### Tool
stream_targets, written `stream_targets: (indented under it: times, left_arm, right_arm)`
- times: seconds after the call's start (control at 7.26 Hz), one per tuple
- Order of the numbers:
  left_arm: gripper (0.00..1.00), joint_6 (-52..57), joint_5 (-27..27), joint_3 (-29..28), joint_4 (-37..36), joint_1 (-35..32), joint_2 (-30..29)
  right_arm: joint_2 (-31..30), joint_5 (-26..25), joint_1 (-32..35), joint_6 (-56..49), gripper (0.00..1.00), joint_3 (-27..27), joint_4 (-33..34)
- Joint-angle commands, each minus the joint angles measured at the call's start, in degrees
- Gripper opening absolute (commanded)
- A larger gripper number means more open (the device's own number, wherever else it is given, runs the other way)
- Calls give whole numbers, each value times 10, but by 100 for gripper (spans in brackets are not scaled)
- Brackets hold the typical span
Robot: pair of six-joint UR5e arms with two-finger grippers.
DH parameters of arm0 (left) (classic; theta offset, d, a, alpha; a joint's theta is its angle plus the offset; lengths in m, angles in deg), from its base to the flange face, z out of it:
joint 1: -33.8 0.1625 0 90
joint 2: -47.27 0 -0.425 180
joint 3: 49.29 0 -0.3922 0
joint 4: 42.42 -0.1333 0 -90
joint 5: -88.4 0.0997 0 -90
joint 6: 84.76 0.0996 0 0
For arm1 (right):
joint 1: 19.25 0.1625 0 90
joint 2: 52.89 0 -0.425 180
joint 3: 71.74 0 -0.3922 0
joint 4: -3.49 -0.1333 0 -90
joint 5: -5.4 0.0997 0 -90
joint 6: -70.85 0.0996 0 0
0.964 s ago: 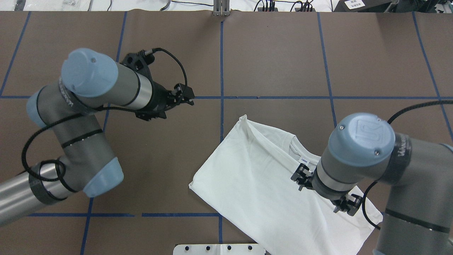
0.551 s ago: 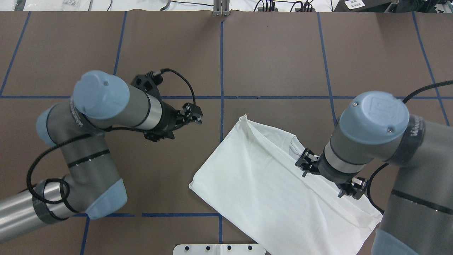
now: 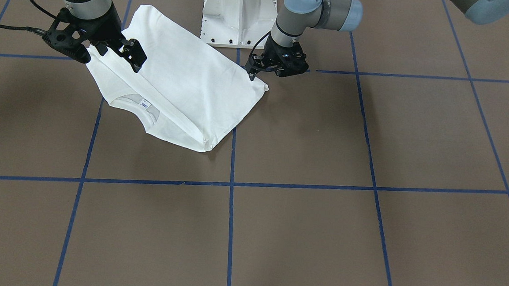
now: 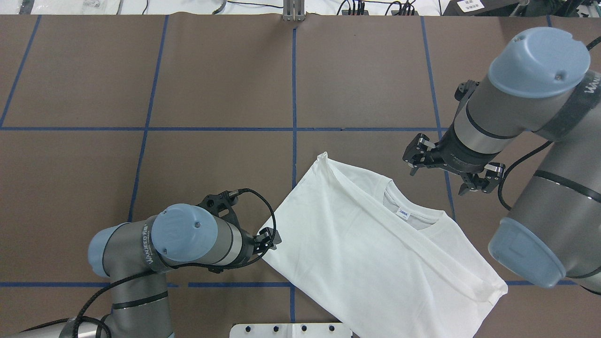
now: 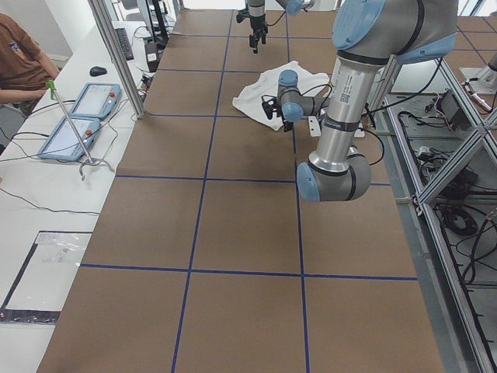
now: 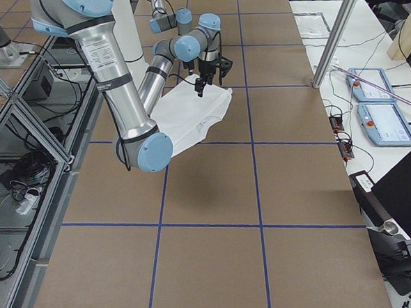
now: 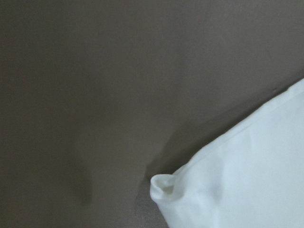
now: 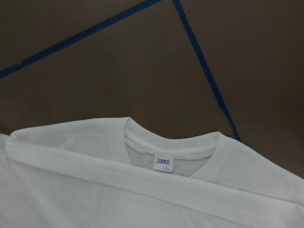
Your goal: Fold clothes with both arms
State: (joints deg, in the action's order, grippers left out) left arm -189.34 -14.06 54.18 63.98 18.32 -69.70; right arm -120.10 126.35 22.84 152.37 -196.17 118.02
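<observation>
The white shirt lies folded and slanted on the brown table, collar and neck label facing up. Printed text shows on the label. My left gripper is low at the shirt's near-left corner; it looks open, and the corner lies loose on the table. My right gripper hangs open above bare table just beyond the collar and holds nothing. In the front view the left gripper is beside the shirt's corner, and the right gripper is over the shirt's other edge.
The white pedestal base stands at the robot's edge next to the shirt. Blue tape lines grid the brown table. Off the table's far side are a seated person and two tablets.
My left arm swung back toward the robot's edge, bringing its gripper down to the shirt's near-left corner. My right gripper lifted off the shirt and moved away past the collar.
</observation>
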Motion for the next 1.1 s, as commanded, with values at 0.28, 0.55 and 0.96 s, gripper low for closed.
stream_targets:
  times: [0.28,0.55,0.96]
  left_arm:
    - [99,8,3,-20,4,-5,-12]
    - [94,9,19,-20,6,-8,-17]
    - [72,9,34,-29,7,-8,-21]
  right_arm:
    - [1,0,6,-3,100,5,-9]
    - [0,0,7,-2,100,5,-9]
    - [-4,0,7,0,100,5,-9]
